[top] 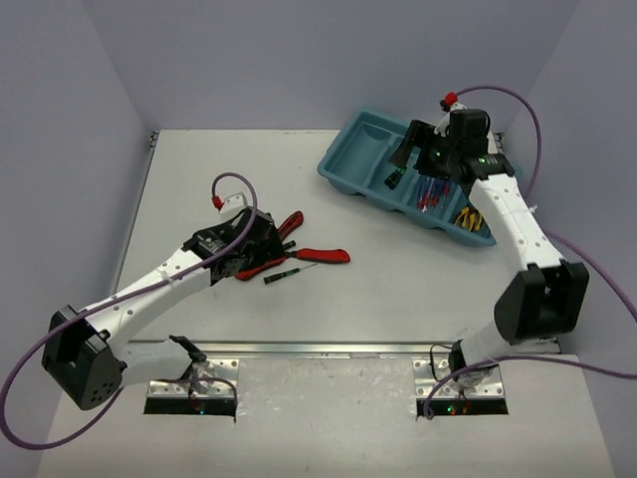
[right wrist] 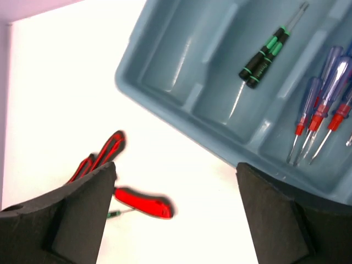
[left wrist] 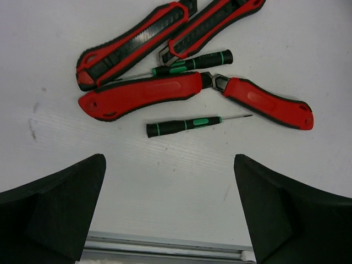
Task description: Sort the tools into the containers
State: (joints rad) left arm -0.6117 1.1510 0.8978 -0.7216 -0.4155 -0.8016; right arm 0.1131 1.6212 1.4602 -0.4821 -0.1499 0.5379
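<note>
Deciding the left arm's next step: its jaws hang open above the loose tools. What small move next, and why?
Probably lower the left jaws onto the nearer screwdriver: it lies by itself, apart from the cutters, straight ahead of the open jaws.

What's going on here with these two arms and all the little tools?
Two robot arms are sorting small tools into a teal tray. The left gripper hovers open and empty over red-handled cutters and two black-and-green screwdrivers lying on the table. The right gripper is open and empty above the tray, where more green screwdrivers, blue-and-red screwdrivers and yellow pliers already sit in separate compartments.
</note>
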